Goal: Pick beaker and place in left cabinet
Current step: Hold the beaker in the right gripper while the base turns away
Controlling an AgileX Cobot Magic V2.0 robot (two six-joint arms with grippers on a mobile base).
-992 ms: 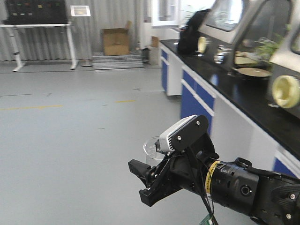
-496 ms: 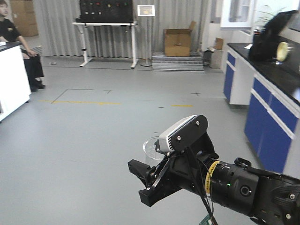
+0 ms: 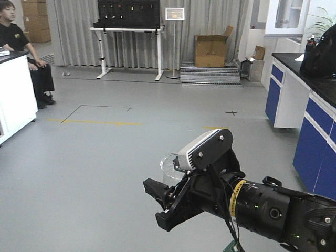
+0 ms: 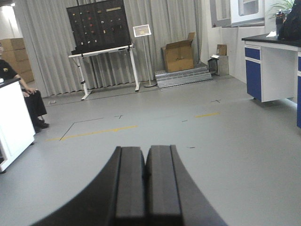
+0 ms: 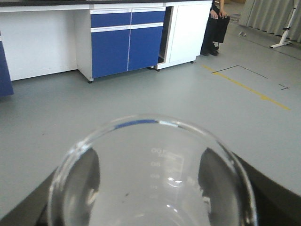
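Note:
The beaker is a clear glass cylinder with faint printed marks, and it fills the lower part of the right wrist view. My right gripper is shut on it, its dark fingers pressing both sides of the glass. In the front view the beaker pokes up behind that gripper, held over the grey floor. My left gripper is shut, pads together with nothing between them, and points at open floor. The left cabinet is at the left edge of the front view.
A seated person and a white cabinet are at the left. Blue-fronted counters with a black top run along the right. At the back stand a cardboard box and a black panel on a stand.
The whole view has swung left: the counter slid off to the right, and the person and white cabinet came in at the left. The right arm keeps its pose with the beaker.

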